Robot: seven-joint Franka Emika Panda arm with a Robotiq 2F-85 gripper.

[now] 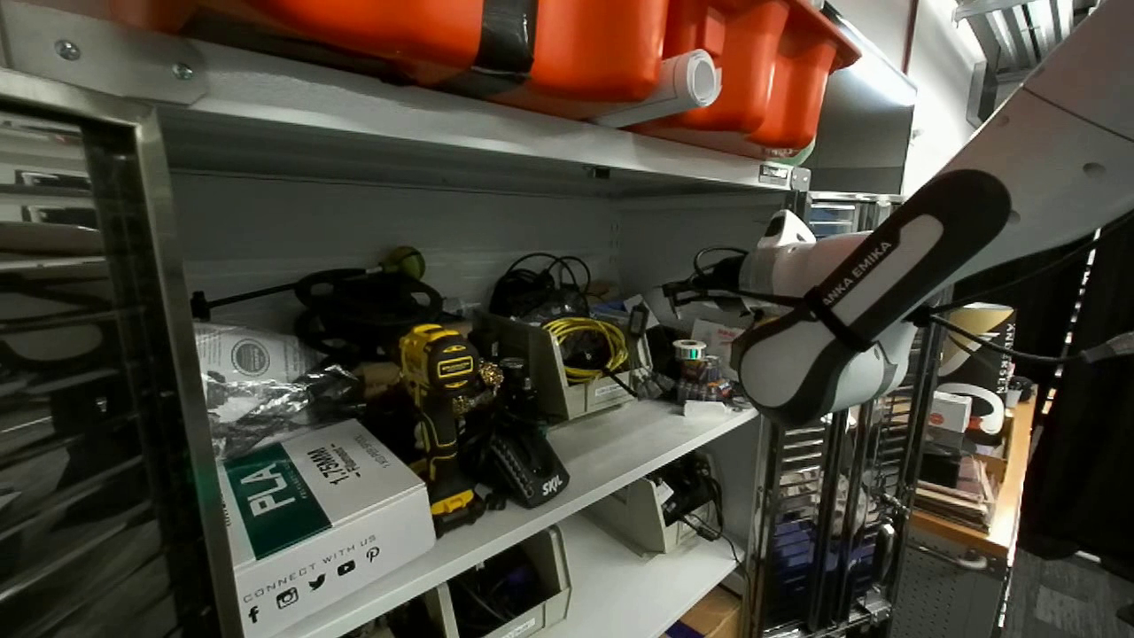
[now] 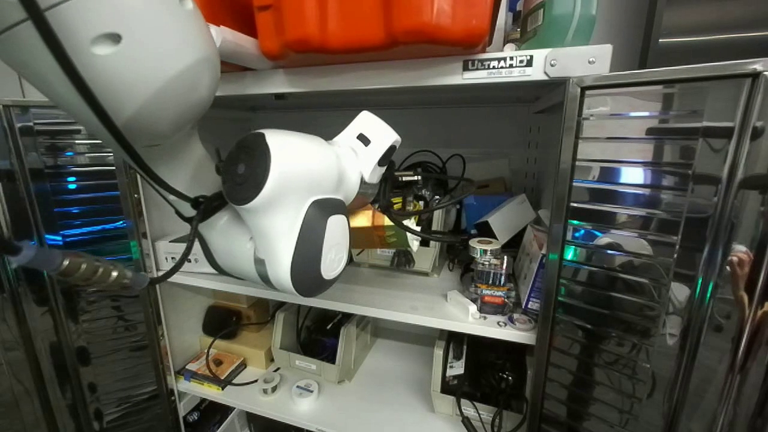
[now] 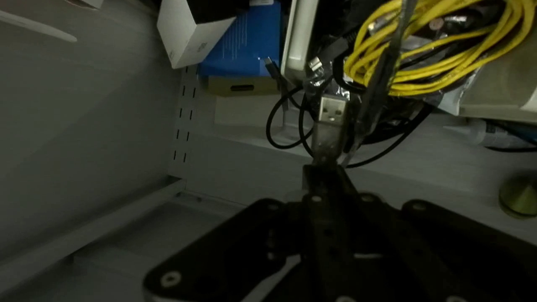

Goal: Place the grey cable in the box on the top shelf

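The grey cable (image 3: 330,132) shows in the wrist view as a translucent grey USB plug standing up from my fingertips. A blurred dark strand beside it may be part of the same cable. My gripper (image 3: 325,171) is shut on it near the plug. In an exterior view the gripper (image 1: 682,291) is small and dark inside the upper shelf bay; in another it is mostly hidden behind the wrist. The box, a light grey open bin (image 1: 595,397), stands on the upper shelf with a yellow coiled cable and black cables in it. Its front (image 2: 411,261) also shows in an exterior view.
A drill (image 1: 440,372) and a white PLA box (image 1: 341,505) stand on the same shelf (image 1: 620,443). Battery packs (image 2: 493,288) and a white box (image 2: 509,221) are at the other end. The cabinet's upper board (image 2: 384,75) hangs above, with orange containers on it.
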